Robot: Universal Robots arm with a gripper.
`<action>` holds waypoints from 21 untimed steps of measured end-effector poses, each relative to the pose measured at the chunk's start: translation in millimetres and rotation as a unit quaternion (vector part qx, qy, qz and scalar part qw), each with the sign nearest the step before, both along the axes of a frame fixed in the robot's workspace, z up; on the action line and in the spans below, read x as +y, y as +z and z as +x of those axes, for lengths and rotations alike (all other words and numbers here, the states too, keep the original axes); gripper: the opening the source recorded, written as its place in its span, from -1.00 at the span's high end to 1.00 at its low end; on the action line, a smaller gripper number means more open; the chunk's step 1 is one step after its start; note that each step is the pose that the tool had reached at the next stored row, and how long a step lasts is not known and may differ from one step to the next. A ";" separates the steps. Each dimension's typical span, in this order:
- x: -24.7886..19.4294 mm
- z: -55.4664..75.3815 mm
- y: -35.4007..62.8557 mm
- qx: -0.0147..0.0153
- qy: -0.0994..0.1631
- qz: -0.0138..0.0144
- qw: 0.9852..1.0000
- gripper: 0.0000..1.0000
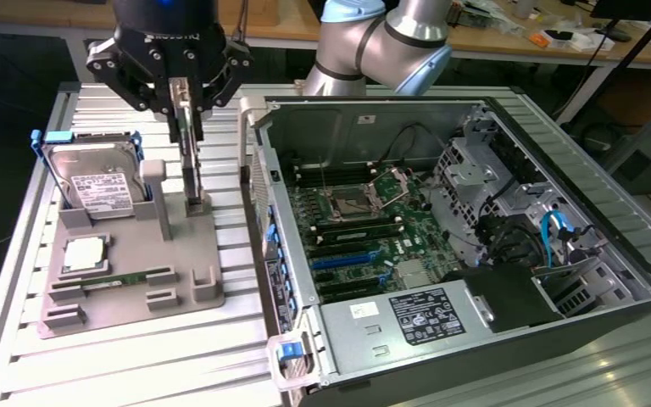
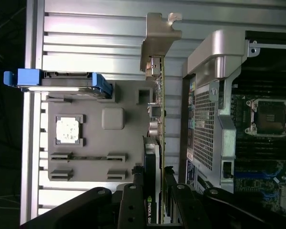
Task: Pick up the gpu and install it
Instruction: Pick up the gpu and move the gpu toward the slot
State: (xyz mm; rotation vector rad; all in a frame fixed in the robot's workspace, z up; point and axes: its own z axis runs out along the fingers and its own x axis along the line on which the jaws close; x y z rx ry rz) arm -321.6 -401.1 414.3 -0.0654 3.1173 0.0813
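The gpu (image 1: 193, 174) stands on edge, a thin dark card, in the slot of the grey fixture (image 1: 190, 292) between two posts. My gripper (image 1: 190, 136) hangs straight above it, with a finger on each face, shut on the card's upper part. In the wrist view the gpu (image 2: 160, 114) runs away from me edge-on, its silvery bracket (image 2: 159, 36) at the far end and a black cooler block by my fingers (image 2: 132, 200). There the gripper (image 2: 154, 191) clamps the card. Whether the card's lower edge has left the slot I cannot tell.
The fixture also holds a hard drive (image 1: 99, 182) in a blue caddy, a CPU (image 1: 85, 254) and a green memory stick (image 1: 111, 280). At the exterior view's right lies the open computer case (image 1: 303, 356), with its motherboard (image 1: 359, 229) and blue expansion slots (image 1: 342, 259) exposed. All rests on a slatted metal table (image 1: 133, 365).
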 end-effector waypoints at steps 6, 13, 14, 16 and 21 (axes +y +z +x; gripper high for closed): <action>0.5 0.0 10.1 0.000 0.000 0.000 1.000 0.47; 0.6 1.1 10.1 0.000 0.000 0.000 1.000 0.47; 0.6 1.9 10.0 0.000 0.000 0.000 1.000 0.47; 0.6 6.1 9.9 0.000 0.000 0.000 1.000 0.47; 0.6 22.8 9.8 0.000 0.000 0.000 1.000 0.47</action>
